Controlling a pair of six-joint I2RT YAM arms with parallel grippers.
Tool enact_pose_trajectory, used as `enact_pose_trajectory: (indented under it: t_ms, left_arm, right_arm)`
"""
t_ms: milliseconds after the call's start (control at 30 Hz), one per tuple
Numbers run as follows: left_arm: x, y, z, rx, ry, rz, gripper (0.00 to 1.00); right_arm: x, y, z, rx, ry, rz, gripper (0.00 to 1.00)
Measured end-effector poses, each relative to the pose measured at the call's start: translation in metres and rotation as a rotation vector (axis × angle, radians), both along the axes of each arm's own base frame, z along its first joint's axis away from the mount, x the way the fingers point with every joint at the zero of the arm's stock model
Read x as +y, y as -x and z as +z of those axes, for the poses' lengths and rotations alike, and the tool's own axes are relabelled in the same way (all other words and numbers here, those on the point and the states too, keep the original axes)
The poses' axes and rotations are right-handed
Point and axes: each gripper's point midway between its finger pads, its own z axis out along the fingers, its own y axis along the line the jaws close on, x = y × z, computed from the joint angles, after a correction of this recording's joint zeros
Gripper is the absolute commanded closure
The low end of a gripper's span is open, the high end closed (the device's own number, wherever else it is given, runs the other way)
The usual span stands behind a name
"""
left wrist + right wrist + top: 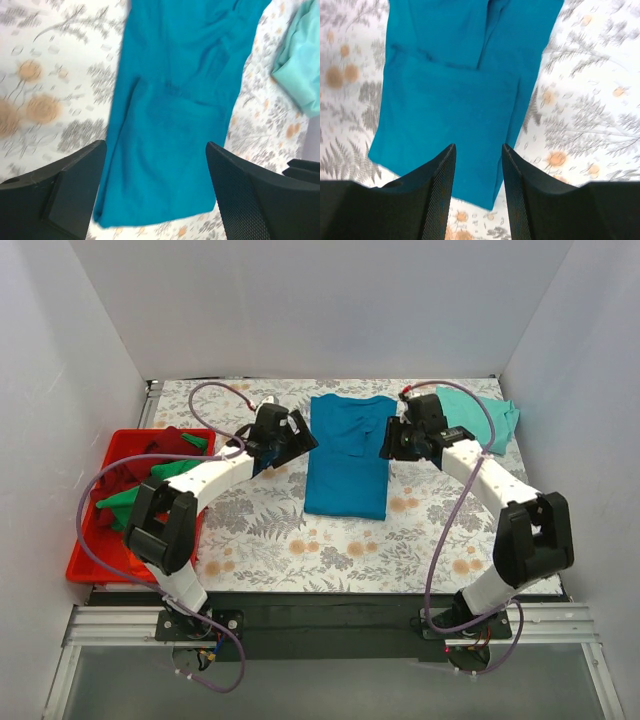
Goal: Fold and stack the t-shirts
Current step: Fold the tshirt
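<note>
bench [300,540] with a floral cover carried everything. deep blue t-shirt [347,455] lay flat mid-bench toward the far side, a long narrow panel running near to far. fold lines and a tucked layer showed on it in both wrist views [175,115] [450,100].

red tray [75,568] sat on the left end of the bench. inside it were a bright green t-shirt [135,495] and a dark red t-shirt [165,440], both crumpled, the red one toward the far end.

pale mint t-shirt [480,415] lay folded at the far right corner, partly hidden behind the right arm [480,475]. it was apart from the blue one, and its edge showed at the right of the left wrist view [300,75].

left arm [200,480] reached in from the left, with the left jaws just beside the blue shirt's far-left edge. they were spread wide with nothing between the fingers [65,190], only blue cloth below.

right jaws were at the shirt's far-right edge, facing the left ones across it. they were released with a narrower gap and gripped nothing between the fingers [437,200]. couldn't tell if either set touched the cloth.
</note>
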Motion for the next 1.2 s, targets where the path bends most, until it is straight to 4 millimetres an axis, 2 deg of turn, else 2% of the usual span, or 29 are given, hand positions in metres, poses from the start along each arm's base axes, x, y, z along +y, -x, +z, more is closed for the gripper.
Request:
enact_pose_trajectory:
  t_ms: [100,267,367,400,500,767,967,1100,1200]
  left_arm:
    - [0.009,0.027,-0.011,0.023,-0.024,-0.015,0.21]
    - [0.015,0.084,-0.067,0.152,-0.091,-0.055,0.21]
    - [0.018,0.111,-0.094,0.221,-0.119,-0.07,0.21]
    - [0.016,0.112,-0.09,0.212,-0.109,-0.072,0.21]
    - [0.014,0.115,-0.085,0.199,-0.092,-0.071,0.21]
    - [0.018,0.123,-0.091,0.218,-0.088,-0.058,0.21]
    - [0.02,0.125,-0.091,0.22,-0.09,-0.054,0.22]
    - [0.023,0.126,-0.091,0.22,-0.1,-0.052,0.23]
    - [0.024,0.128,-0.092,0.221,-0.114,-0.058,0.24]
  right_arm:
    - [0.001,0.04,-0.022,0.059,-0.024,0.045,0.52]
    - [0.002,0.106,-0.076,0.221,-0.021,0.093,0.53]
    - [0.002,0.131,-0.092,0.273,-0.025,0.105,0.53]
    - [0.002,0.135,-0.095,0.278,-0.029,0.102,0.53]
    - [0.0,0.14,-0.097,0.281,-0.039,0.092,0.53]
    - [0.005,0.13,-0.097,0.248,-0.063,0.077,0.55]
    - [0.004,0.127,-0.112,0.274,-0.044,0.058,0.59]
    - [-0.001,0.133,-0.124,0.301,-0.025,0.041,0.61]
    - [-0.001,0.131,-0.125,0.298,-0.027,0.032,0.66]
